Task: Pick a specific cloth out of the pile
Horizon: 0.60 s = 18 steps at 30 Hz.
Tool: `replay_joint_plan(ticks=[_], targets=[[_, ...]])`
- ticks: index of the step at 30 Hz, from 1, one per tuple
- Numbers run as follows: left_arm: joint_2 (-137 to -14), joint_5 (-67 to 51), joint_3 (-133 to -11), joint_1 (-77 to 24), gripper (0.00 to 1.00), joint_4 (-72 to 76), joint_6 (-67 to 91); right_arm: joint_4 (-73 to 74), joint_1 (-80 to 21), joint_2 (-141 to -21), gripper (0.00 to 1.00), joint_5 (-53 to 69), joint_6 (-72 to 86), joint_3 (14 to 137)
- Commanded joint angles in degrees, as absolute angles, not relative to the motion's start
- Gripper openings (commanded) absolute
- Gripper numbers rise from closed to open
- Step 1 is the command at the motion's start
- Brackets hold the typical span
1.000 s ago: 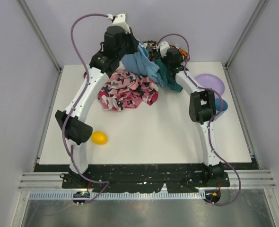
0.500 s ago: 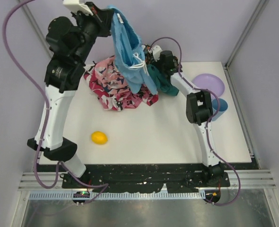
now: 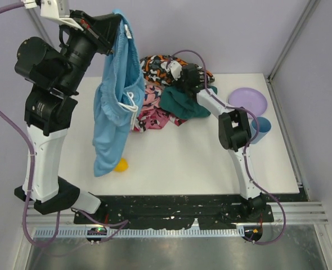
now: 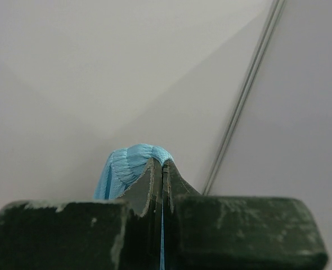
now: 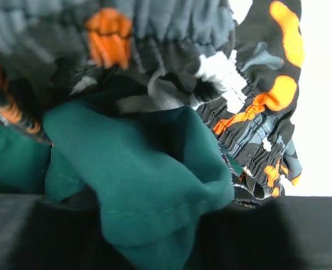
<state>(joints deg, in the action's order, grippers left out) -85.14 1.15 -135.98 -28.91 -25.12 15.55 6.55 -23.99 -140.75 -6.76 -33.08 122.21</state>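
The left gripper (image 4: 163, 167) is clamped tight on a bunched fold of the cloth (image 3: 114, 109); its arm stands high over the left side of the table (image 3: 200, 160); the sky-blue cloth hangs free from the jaws, apart from the pile (image 3: 165, 90); a white drawstring (image 3: 133, 107) loops at mid-length; the cloth's lower end partly covers a yellow object (image 3: 121, 165) in the overhead view. The right gripper (image 3: 185, 77) sits in the pile at the far edge; teal fabric (image 5: 143, 185) and orange-black fabric (image 5: 261, 95) fill its wrist view; whether its jaws are wide or narrow cannot be told.
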Motion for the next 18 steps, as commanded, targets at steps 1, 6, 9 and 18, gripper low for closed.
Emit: replay_joint_plan(ticks=[1, 6, 9, 18], targets=[[-80.6, -3.3, -131.0, -29.7, 0.00, -24.0, 18.0, 12.0, -24.6, -130.9, 0.58, 1.4, -29.3, 118.1], [-72.5, -5.6, -119.2, -30.3, 0.00, -22.4, 20.8, 10.6, -24.6, -117.8, 0.96, 1.5, -24.4, 107.1], [-68.7, -5.9, -113.5, -30.7, 0.00, -20.7, 22.1, 6.5, -24.6, -107.4, 0.95, 0.2, -20.7, 97.5], [-64.9, -8.6, -110.3, -31.4, 0.00, -20.6, 25.0, 7.5, -24.4, -89.7, 0.95, -10.6, -7.6, 84.7]])
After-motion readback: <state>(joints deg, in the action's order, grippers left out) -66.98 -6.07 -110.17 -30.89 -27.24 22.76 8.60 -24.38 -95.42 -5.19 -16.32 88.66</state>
